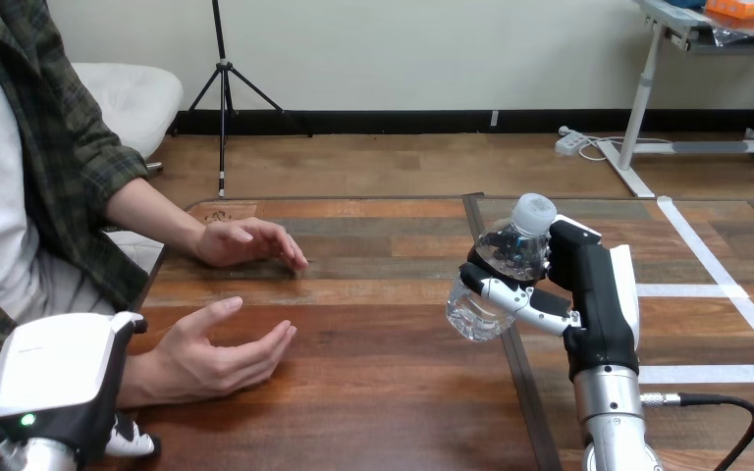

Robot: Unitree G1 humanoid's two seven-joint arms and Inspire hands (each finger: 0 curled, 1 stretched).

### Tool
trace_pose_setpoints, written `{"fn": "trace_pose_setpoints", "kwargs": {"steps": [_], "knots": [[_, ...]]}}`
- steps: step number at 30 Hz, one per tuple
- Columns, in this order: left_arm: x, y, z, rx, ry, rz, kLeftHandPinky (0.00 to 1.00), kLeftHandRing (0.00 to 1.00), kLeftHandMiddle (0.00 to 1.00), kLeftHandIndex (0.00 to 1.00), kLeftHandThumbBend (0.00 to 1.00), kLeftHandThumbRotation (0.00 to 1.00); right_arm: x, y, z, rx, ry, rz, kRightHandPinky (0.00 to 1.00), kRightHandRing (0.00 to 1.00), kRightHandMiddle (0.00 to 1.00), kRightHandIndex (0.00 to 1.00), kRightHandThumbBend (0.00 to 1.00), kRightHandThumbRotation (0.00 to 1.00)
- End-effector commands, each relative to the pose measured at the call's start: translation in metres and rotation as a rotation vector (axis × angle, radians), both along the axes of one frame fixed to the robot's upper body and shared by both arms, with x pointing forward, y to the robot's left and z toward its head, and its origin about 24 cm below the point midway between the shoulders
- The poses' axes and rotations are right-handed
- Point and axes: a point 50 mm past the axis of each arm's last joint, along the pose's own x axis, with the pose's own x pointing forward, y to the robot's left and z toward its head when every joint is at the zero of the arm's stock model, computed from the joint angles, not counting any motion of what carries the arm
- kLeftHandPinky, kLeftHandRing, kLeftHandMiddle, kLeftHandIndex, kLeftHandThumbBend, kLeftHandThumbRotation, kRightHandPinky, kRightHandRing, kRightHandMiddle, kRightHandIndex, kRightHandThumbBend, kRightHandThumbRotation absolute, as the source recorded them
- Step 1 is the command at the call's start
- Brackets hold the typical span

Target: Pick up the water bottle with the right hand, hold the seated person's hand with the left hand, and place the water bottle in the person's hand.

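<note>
Right hand (597, 285) grasps the water bottle (516, 245). Left hand (59, 378) sits beside the person's upturned hand (218, 355). Its grasp cannot be determined.

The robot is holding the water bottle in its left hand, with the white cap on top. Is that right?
Not quite: wrong hand. The head view shows the water bottle held in the robot's right hand, whose fingers are curled round it. The rest is true: the white cap is on top.
</note>
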Motion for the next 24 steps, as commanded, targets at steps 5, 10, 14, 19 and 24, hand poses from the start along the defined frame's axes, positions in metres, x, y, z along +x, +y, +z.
{"fn": "trace_pose_setpoints", "kwargs": {"steps": [5,10,14,19,24], "knots": [[0.019,-0.008,0.012,0.066,-0.038,-0.047,0.74,0.78,0.8,0.78,1.0,0.0,0.016,0.005,0.029,0.027,-0.13,0.01,0.34,0.39,0.45,0.48,0.72,0.0],[0.022,-0.01,0.007,0.073,-0.034,-0.052,0.73,0.77,0.79,0.77,1.0,0.0,0.016,0.004,0.029,0.028,-0.13,0.011,0.34,0.39,0.45,0.48,0.72,0.0],[0.024,-0.012,0.004,0.075,-0.032,-0.054,0.73,0.76,0.79,0.76,1.0,0.0,0.016,0.004,0.029,0.032,-0.129,0.012,0.34,0.39,0.45,0.48,0.72,0.0],[0.029,-0.015,-0.001,0.086,-0.004,-0.058,0.72,0.76,0.78,0.76,0.98,0.0,0.016,0.003,0.03,0.03,-0.132,0.017,0.34,0.39,0.45,0.48,0.72,0.0],[0.032,-0.018,-0.005,0.097,0.015,-0.058,0.73,0.76,0.79,0.77,0.95,0.0,0.016,0.002,0.031,0.017,-0.137,0.018,0.34,0.39,0.45,0.48,0.72,0.0]]}}
